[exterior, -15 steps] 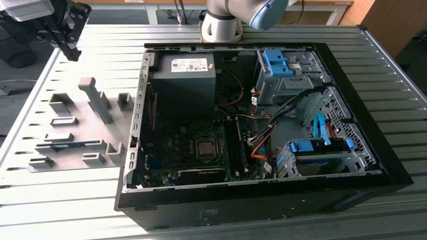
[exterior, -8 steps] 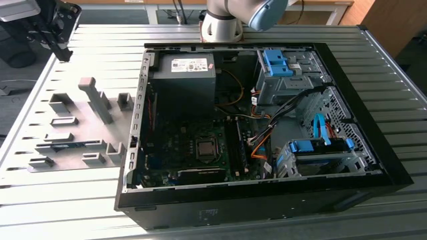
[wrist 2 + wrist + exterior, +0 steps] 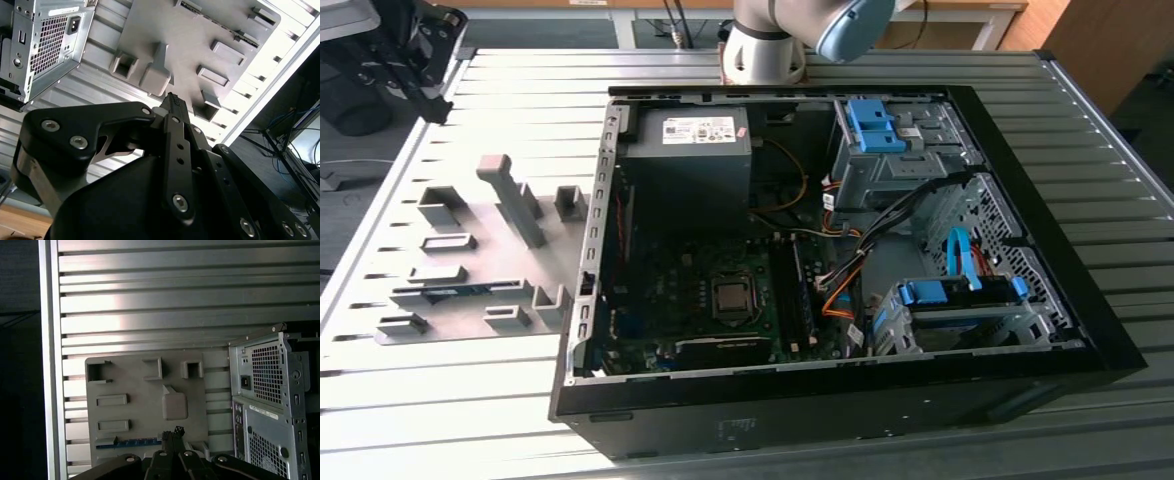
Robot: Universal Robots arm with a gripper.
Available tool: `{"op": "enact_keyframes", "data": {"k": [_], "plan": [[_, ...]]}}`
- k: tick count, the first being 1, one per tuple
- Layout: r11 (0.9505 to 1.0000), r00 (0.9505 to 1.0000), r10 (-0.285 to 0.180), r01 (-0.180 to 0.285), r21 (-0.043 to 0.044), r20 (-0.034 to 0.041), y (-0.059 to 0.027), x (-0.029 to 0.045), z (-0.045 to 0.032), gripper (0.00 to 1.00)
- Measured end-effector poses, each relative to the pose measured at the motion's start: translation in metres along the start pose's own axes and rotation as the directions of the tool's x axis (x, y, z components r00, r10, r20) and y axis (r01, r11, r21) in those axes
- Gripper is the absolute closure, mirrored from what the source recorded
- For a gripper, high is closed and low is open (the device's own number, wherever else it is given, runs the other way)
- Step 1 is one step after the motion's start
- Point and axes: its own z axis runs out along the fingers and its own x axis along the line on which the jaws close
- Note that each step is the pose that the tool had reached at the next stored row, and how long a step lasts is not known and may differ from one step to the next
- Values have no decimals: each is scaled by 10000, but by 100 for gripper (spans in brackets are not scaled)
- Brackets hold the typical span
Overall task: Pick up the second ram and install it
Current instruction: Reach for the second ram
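Tool: the tool (image 3: 172,432) is clenched, its dark fingertips (image 3: 166,436) meeting with nothing between them; the second wrist view (image 3: 172,100) shows the same.
Second ram: the second ram (image 3: 132,443) is a thin, long, narrow blue-green stick. It stands on its edge in a slot of the grey holder plate (image 3: 140,390). Its chips are too small to tell.
Ram against tool: it is below the tool and apart from it. In the first wrist view one end of it runs behind the fingertips.
Ram in the exterior view: a short blue strip (image 3: 460,291) on the plate (image 3: 467,215), among grey block holders.
Computer case: the open case (image 3: 1067,330) is on the table (image 3: 520,80) beside the plate — well apart from the tool.
Memory slots: the long black slots (image 3: 787,290) are on the board inside the case; whether anything is in them I cannot tell.
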Motion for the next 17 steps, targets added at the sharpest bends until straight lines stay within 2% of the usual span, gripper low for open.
{"op": "enact_keyframes", "data": {"k": [13,17], "plan": [[10000,10000,0,0,0,0,0,5,0,89],[10000,10000,0,0,1,0,-3,38,-1,89]]}}
